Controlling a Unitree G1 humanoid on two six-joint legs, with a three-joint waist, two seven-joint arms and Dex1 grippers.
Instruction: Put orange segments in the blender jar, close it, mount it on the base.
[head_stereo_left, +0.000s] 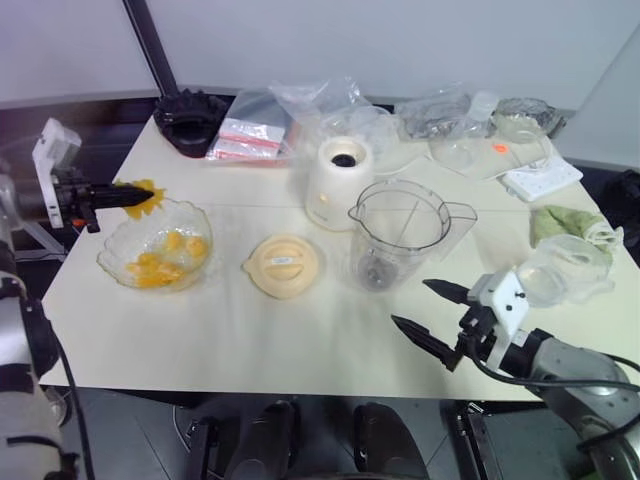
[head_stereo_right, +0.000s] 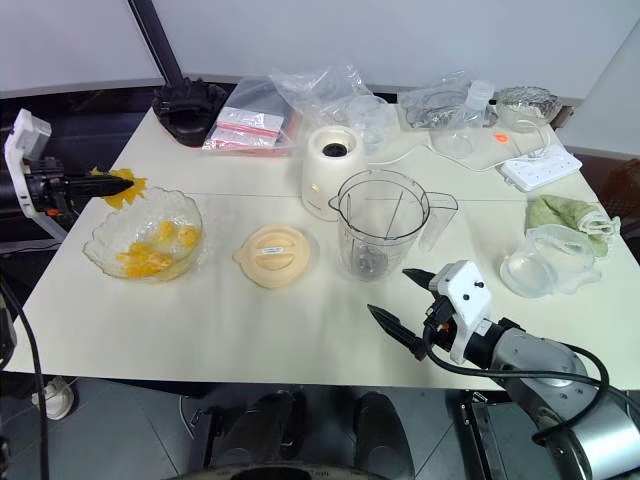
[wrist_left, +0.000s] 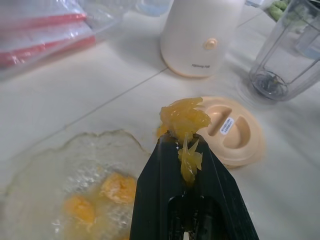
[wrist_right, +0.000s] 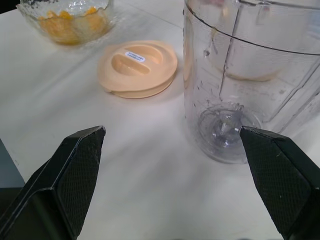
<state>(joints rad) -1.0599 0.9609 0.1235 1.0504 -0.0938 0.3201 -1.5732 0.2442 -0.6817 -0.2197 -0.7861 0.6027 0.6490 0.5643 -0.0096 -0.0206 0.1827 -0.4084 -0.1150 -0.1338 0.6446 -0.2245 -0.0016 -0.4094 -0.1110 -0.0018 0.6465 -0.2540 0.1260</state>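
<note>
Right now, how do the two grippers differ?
The left gripper is shut on an orange segment, held above the bowl; the right gripper is open and empty. Left is raised at the table's left edge; right is raised near the jar. Both have black fingers.

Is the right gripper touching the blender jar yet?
Apart. In the right wrist view the right gripper stands open, and bare table shows between its fingers and the blender jar; the left eye view shows the same gap.
</note>
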